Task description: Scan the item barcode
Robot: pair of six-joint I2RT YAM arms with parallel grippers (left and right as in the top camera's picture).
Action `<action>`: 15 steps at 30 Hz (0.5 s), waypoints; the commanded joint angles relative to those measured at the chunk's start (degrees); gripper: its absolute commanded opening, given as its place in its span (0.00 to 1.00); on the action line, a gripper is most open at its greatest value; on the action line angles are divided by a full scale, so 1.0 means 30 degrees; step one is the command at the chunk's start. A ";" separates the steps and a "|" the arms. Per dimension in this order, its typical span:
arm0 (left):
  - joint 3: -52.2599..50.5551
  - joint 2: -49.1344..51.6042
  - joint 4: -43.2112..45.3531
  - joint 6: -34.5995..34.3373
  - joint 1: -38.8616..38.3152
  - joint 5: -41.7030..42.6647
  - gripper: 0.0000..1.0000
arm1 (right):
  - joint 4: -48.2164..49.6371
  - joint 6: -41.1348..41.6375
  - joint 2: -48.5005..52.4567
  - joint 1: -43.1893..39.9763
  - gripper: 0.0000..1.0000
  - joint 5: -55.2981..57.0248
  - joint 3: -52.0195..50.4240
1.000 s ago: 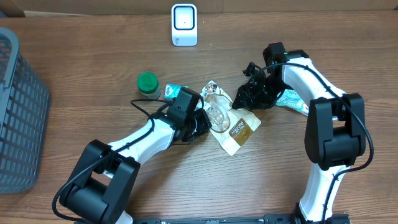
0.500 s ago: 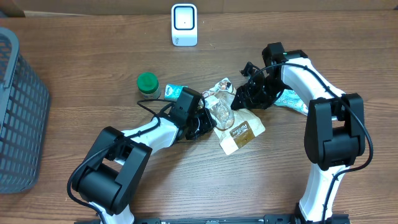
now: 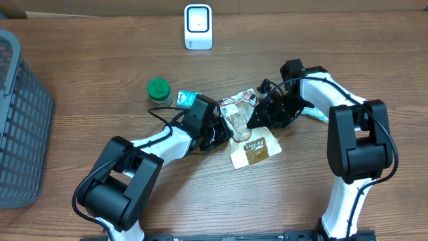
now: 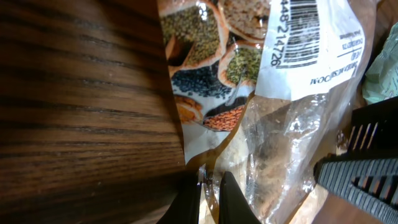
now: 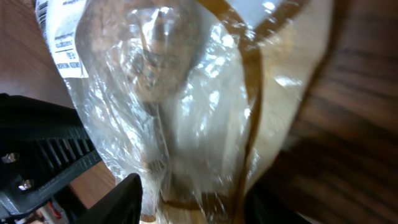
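Observation:
The item is a pouch with a clear window and a tan label, lying between both arms. Its white barcode sticker shows at the top of the left wrist view. My left gripper is shut, pinching the pouch's left edge. My right gripper is open, its two fingers straddling the crinkled clear part of the pouch, which fills the gap between them. The white scanner stands upright at the far middle of the table.
A green-capped bottle and a teal packet sit just behind my left arm. Another teal packet lies under my right arm. A grey basket takes up the left edge.
My left gripper has shifted right with the pouch, whose top end swung toward the right arm. My right gripper moved left and down over the pouch, its fingers narrowing around it.

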 commanded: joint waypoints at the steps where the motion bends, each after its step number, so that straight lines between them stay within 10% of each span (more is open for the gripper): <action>1: -0.0153 0.0525 -0.0219 -0.0328 0.0087 0.0015 0.05 | 0.0240 0.0051 0.0219 0.0546 0.44 -0.1195 -0.0539; 7: -0.0153 0.0517 -0.0248 -0.0321 0.0087 0.0328 0.04 | 0.0291 0.0051 0.0219 0.0984 0.05 -0.1668 -0.0546; 15: 0.0204 -0.0627 -0.0641 0.1100 0.0109 0.0874 0.04 | -0.0947 0.0044 -0.0328 -0.0007 0.04 -0.1800 -0.0044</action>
